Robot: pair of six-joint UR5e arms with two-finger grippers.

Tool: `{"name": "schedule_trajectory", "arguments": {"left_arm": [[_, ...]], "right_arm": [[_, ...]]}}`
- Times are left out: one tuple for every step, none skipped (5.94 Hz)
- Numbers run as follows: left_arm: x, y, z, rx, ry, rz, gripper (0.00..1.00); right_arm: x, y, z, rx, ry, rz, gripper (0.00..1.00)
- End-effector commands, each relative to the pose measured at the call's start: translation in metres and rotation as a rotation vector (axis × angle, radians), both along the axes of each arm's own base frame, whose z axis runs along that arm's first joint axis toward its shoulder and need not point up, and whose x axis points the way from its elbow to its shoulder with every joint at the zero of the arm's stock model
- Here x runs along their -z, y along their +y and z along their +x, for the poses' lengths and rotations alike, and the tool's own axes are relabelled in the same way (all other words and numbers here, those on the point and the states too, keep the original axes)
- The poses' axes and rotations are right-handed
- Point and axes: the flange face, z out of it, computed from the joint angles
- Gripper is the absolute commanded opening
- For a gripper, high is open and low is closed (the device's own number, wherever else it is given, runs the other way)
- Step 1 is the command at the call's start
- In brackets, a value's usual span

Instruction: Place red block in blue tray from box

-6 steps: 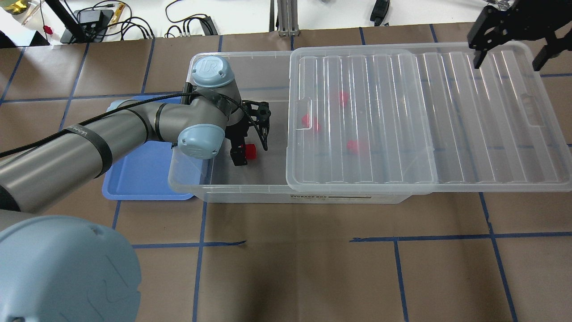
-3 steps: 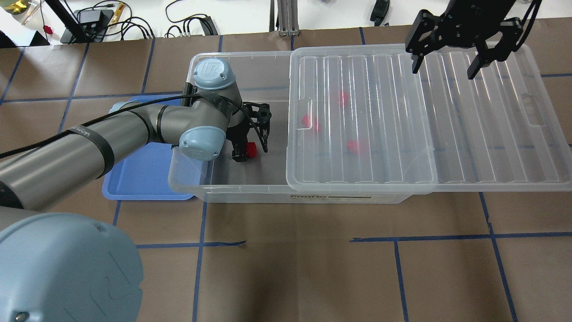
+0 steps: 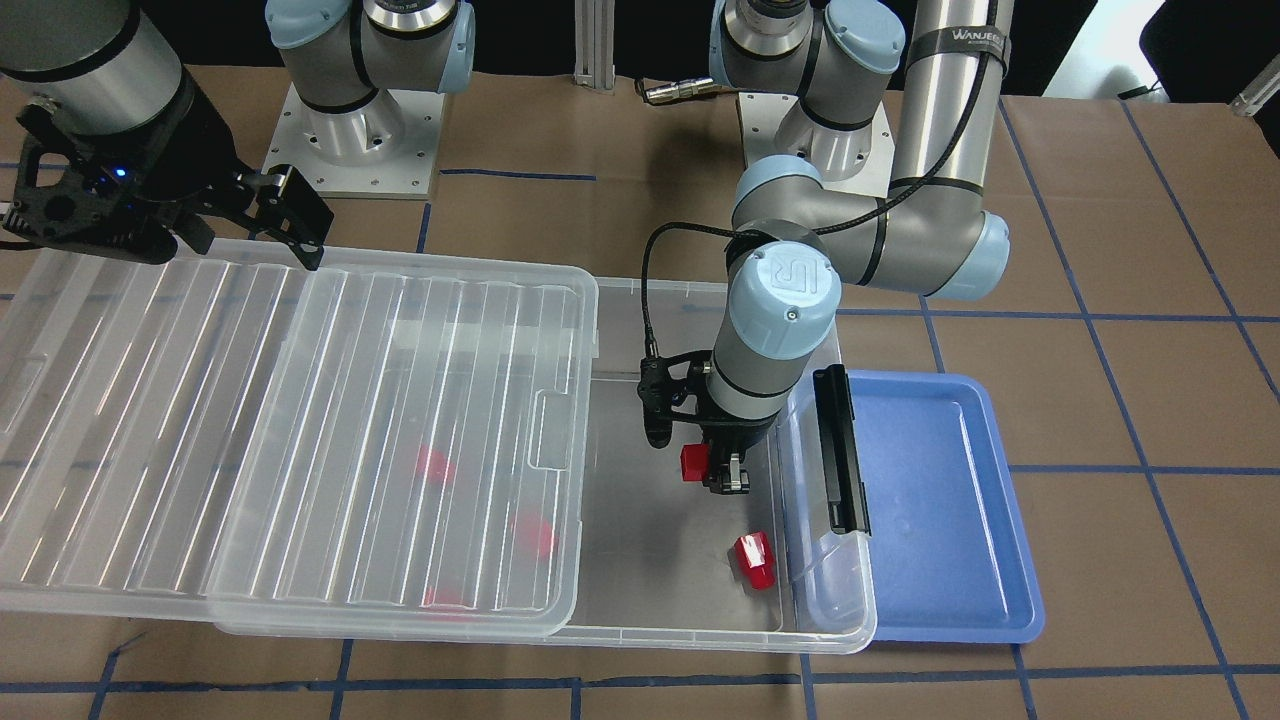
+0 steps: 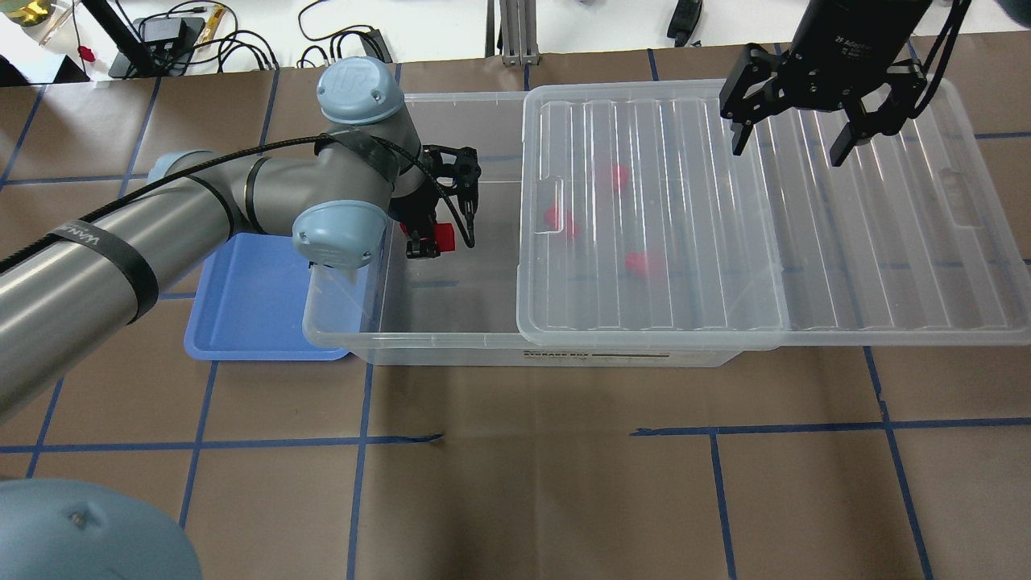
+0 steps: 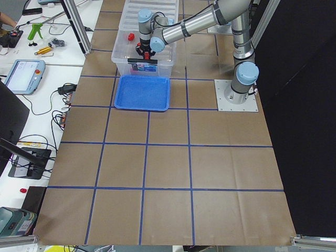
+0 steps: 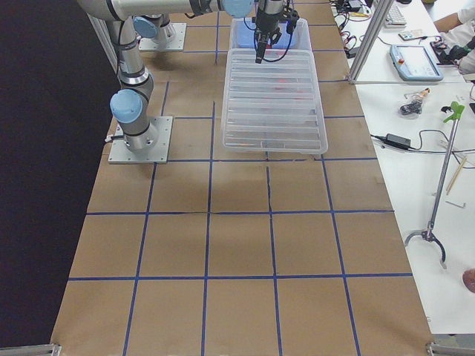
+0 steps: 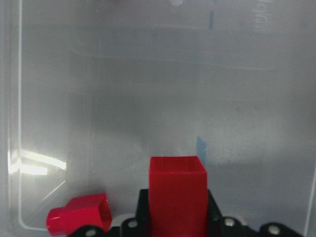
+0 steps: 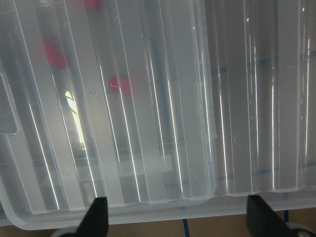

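The jaws of the left gripper [image 4: 439, 242] are clamped on the red block [image 4: 444, 238], which stands square between them in the left wrist view [image 7: 177, 193] with its flat top face towards the camera. Gripper and block hang inside the uncovered end of the box [image 4: 419, 350], and the shadow under them in the front-facing view suggests the block is off the floor. A second ago the same gripper sat lower with its jaws still open over the block; it has since closed them and risen. Meanwhile the right gripper [image 4: 787, 153] has moved in from the lid's far corner and now hovers over the lid [image 4: 886, 242], its jaws spread wide and holding nothing. The lid is slid sideways, covering most of the box and overhanging the desk [image 4: 564, 483], and three more red blocks [image 4: 640, 262] show blurred beneath it. The front-facing view shows a loose red block [image 3: 755, 560] on the box floor near the black latch handle [image 3: 838, 450]; the overhead view hides it behind the left arm [image 4: 242, 197]. The blue tray [image 4: 242, 314] lies beside the box's open end, partly under it.
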Motion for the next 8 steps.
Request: {"name": "schedule_trajectory", "arguments": {"left_arm": [[-0.095, 0.014, 0.03, -0.05, -0.012, -0.002, 0.06], [-0.129, 0.014, 0.075, -0.114, -0.024, -0.017, 0.06], [-0.129, 0.009, 0.136, -0.139, -0.036, -0.011, 0.05], [-0.118, 0.001, 0.183, -0.068, -0.043, 0.009, 0.05], [-0.094, -0.001, 0.212, 0.0, -0.038, 0.052, 0.05], [-0.053, -0.006, 0.227, 0.071, -0.027, 0.096, 0.05], [-0.01, -0.019, 0.24, 0.089, -0.021, 0.112, 0.05], [0.023, -0.03, 0.243, 0.109, -0.015, 0.127, 0.05]], "right_arm": [[0.002, 0.001, 0.0, 0.003, 0.0, 0.005, 1.0], [0.005, 0.0, -0.001, -0.001, -0.001, 0.009, 1.0], [0.006, -0.001, -0.007, 0.002, 0.01, 0.011, 1.0], [0.006, -0.004, -0.022, 0.014, 0.013, 0.013, 1.0], [0.006, -0.01, -0.066, 0.028, 0.006, 0.009, 1.0], [0.009, -0.013, -0.132, 0.025, 0.011, 0.013, 1.0], [0.015, -0.012, -0.198, -0.015, 0.022, 0.014, 1.0], [0.034, -0.02, -0.26, -0.048, 0.071, 0.019, 1.0]]}}
